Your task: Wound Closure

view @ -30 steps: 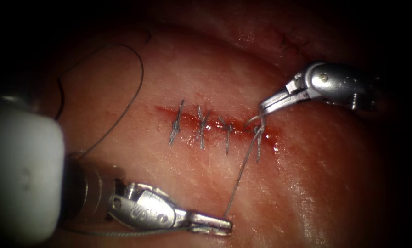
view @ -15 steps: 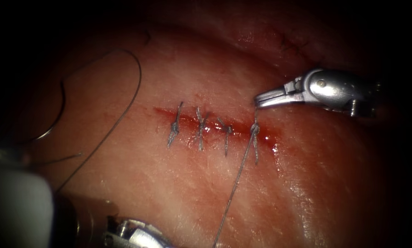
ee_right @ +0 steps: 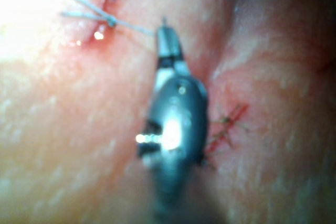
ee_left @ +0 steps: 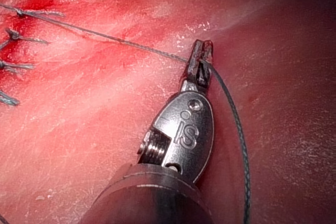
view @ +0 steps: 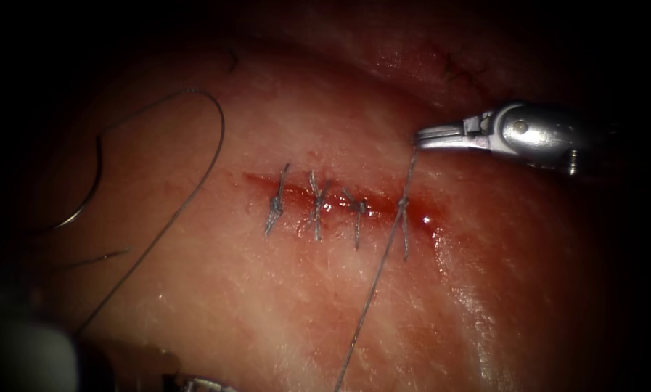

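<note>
Right tool (view: 421,136), upper right of the endoscope frame, jaws pressed together on the thread (view: 383,261) end just above the cut (view: 340,196). Left tool (ee_left: 202,64) pinches the long strand in its jaws, seen from its own wrist. Thread runs taut from both through the fourth knot (view: 403,205) at the right end of the cut. Needle (view: 89,189) lies free on the tissue (view: 281,305) at the far left of the frame, held by neither tool and not in the tissue.

Risks, as I judge them:
- Uneven or excessive pull on the two strands could tear the thread through the wound edge or snap it.
- A slip in either grip would let the knot loosen.
- Slack loop (view: 202,145) trailing to the needle, upper left, could drag the needle or snag a tool.

Three finished stitches (view: 316,203) sit left of the knot; red fluid (view: 427,218) pools beside it.
</note>
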`<control>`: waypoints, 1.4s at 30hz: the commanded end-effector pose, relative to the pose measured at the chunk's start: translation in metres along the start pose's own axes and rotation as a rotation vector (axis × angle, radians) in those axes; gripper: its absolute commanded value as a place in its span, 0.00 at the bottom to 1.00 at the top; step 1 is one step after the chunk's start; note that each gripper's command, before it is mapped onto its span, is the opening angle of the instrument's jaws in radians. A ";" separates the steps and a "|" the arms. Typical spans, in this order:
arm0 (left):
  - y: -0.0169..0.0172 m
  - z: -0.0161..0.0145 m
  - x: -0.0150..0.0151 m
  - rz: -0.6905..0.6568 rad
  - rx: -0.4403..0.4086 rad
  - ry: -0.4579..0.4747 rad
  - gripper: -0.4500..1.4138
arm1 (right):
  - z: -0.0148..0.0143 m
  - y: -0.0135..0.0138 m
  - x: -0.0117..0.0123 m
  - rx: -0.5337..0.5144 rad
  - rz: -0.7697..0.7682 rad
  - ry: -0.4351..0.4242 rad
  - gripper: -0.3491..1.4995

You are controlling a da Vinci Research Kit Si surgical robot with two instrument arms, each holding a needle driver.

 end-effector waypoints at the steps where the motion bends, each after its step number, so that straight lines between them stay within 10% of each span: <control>1: 0.0009 0.0003 -0.0003 -0.005 -0.003 0.002 0.00 | 0.0009 -0.0004 -0.0011 0.004 -0.003 0.000 0.00; 19: -0.0007 -0.0006 0.0014 -0.036 0.005 0.009 0.00 | 0.0008 -0.0020 -0.0019 -0.072 0.051 -0.008 0.01; 21: -0.0018 -0.0008 0.0025 -0.024 0.016 0.012 0.00 | 0.0002 -0.0025 -0.0010 -0.111 0.076 -0.004 0.51; 26: -0.0058 -0.0017 0.0065 0.005 0.055 0.018 0.00 | -0.0034 -0.0032 0.0027 -0.201 0.151 0.059 0.89; 33: -0.0103 -0.0023 0.0088 0.028 0.074 0.016 0.00 | -0.0080 -0.0037 0.0054 -0.353 0.197 0.052 0.95; 42: -0.0170 -0.0018 0.0094 0.050 0.107 0.008 0.00 | -0.0031 -0.0082 0.0085 -0.412 0.220 0.084 0.81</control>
